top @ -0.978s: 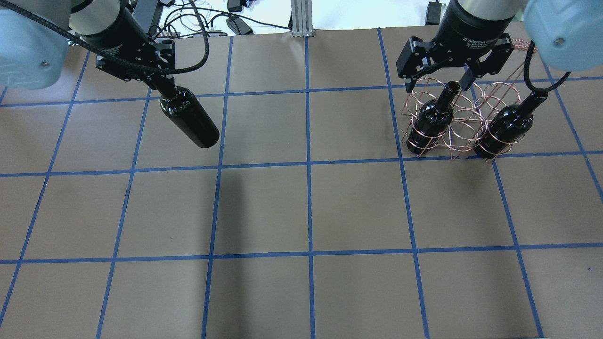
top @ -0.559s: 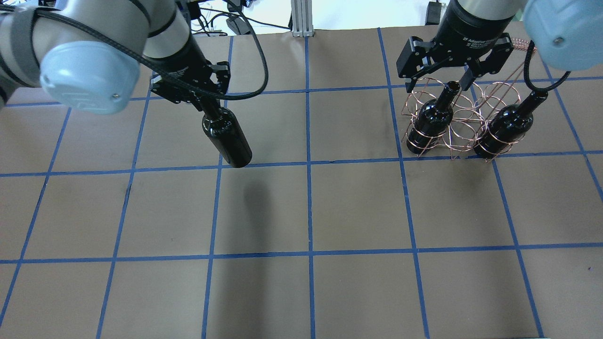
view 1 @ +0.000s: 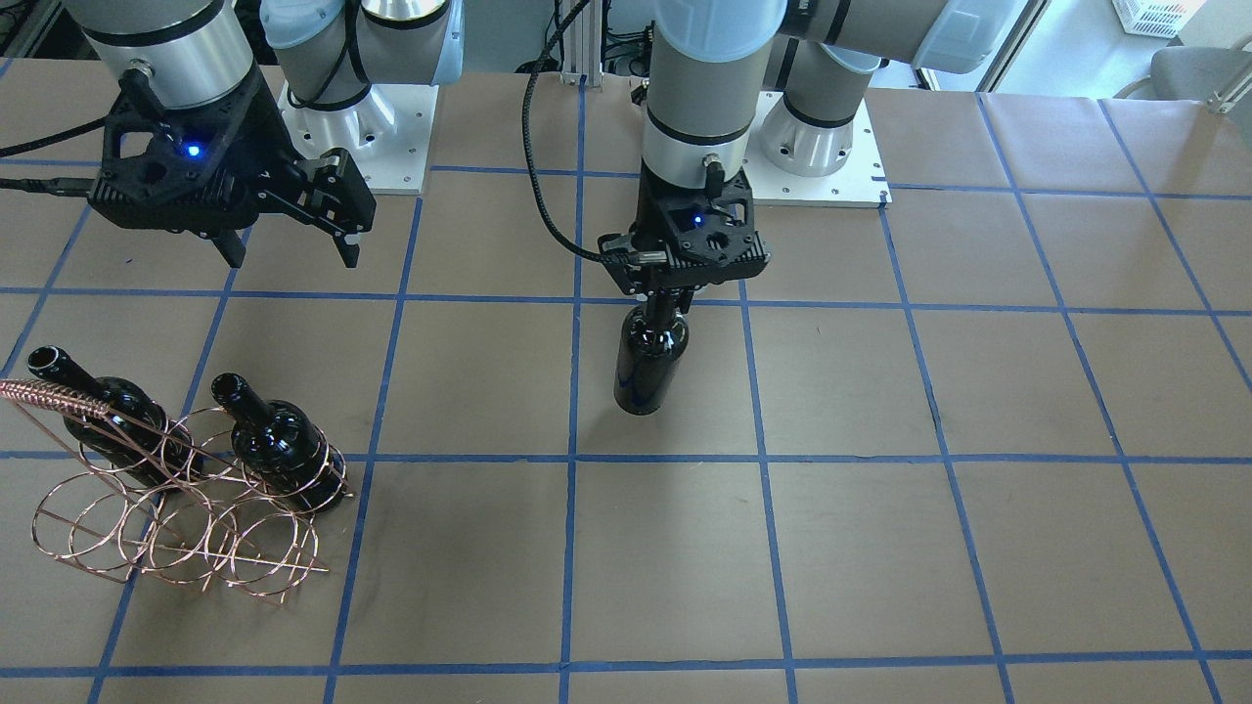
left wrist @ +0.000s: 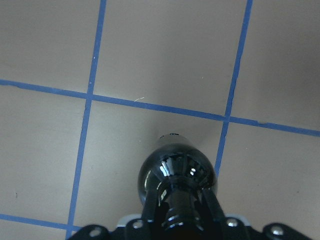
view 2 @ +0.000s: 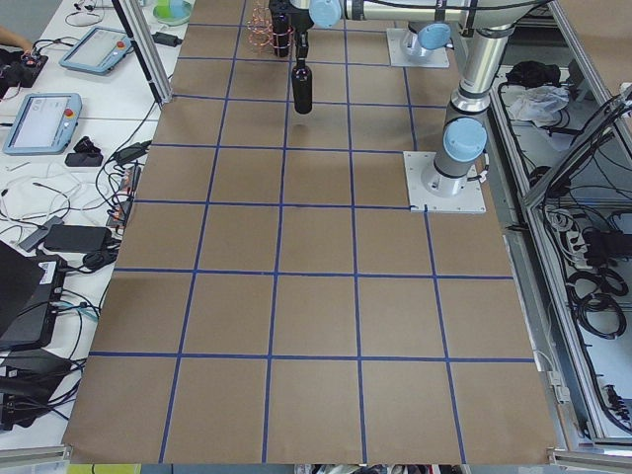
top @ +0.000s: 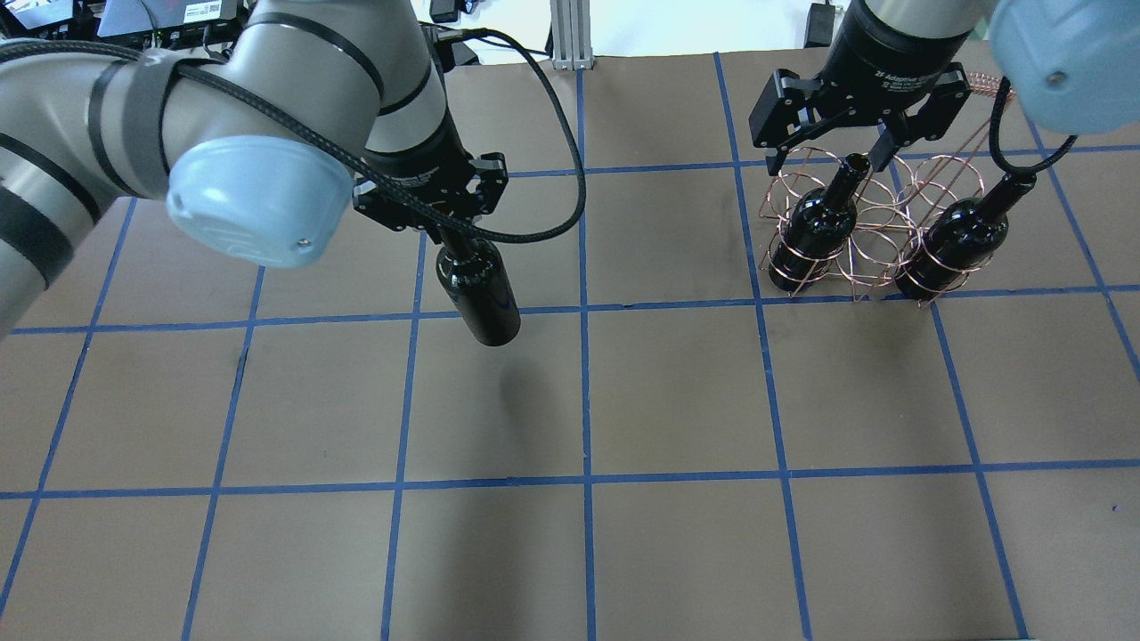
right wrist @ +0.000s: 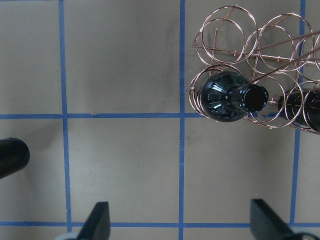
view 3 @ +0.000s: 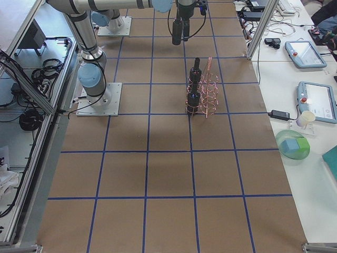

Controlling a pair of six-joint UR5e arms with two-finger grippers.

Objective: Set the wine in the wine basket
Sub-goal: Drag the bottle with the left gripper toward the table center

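My left gripper (top: 443, 233) is shut on the neck of a near-black wine bottle (top: 479, 296) and holds it upright above the table, near the middle; it also shows in the front view (view 1: 648, 360) and the left wrist view (left wrist: 176, 175). The copper wire wine basket (top: 877, 223) stands at the far right and holds two alike bottles (top: 815, 231) (top: 957, 236). My right gripper (top: 828, 156) is open and empty, above the nearer basket bottle (right wrist: 227, 97). The basket also shows in the front view (view 1: 176, 528).
The table is brown paper with a blue tape grid (top: 583, 307). The white arm base plates (view 1: 822, 186) lie at the robot's edge. A side table with tablets (view 3: 305, 52) and cables stands along the table's far edge, across from the arm bases.
My left arm has carried the bottle to the right, towards the table's middle. The right arm, the basket and its two bottles have not moved.
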